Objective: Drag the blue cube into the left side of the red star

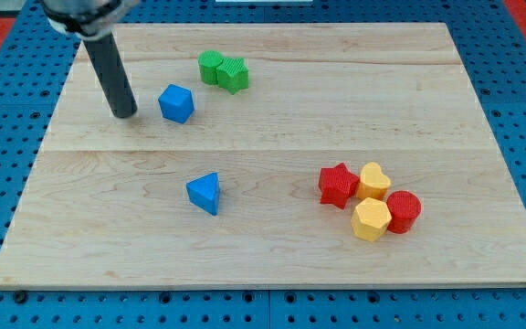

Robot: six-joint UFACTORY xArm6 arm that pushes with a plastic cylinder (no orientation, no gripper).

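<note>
The blue cube (176, 103) sits on the wooden board at the upper left. My tip (124, 114) rests on the board just to the cube's left, a small gap apart. The red star (338, 185) lies at the right of the board's middle, far to the right of and below the cube. Its left side is open; its right side touches a yellow heart (373, 180).
A blue triangular block (205, 192) lies between the cube and the star, lower on the board. Two green blocks (224, 71) sit at the top, right of the cube. A yellow hexagon (371, 219) and a red cylinder (404, 210) sit by the star.
</note>
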